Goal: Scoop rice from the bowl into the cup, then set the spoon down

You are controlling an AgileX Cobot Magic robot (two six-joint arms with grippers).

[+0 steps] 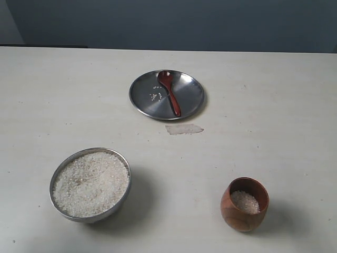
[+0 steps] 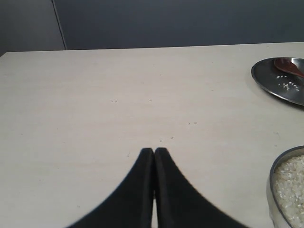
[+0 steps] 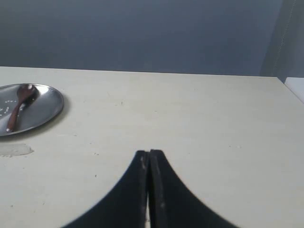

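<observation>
A deep steel bowl [image 1: 125,178] heaped with white rice [image 1: 90,183] stands at the front left; its rim [image 2: 274,180] shows in the left wrist view. The small wooden cup [image 1: 244,204] at the front right holds some rice [image 1: 245,201]. The dark wooden spoon [image 1: 169,91] lies on the flat steel plate [image 1: 189,89] at the back middle, and also shows as spoon [image 3: 17,105] on plate [image 3: 45,107]. My left gripper [image 2: 154,151] and right gripper [image 3: 149,153] are both shut on nothing, above bare table. Neither gripper appears in the exterior view.
A few loose grains [image 1: 155,96] lie on the plate. A pale smear or tape patch [image 1: 184,128] marks the table just in front of the plate. A dark wall runs behind the table's far edge.
</observation>
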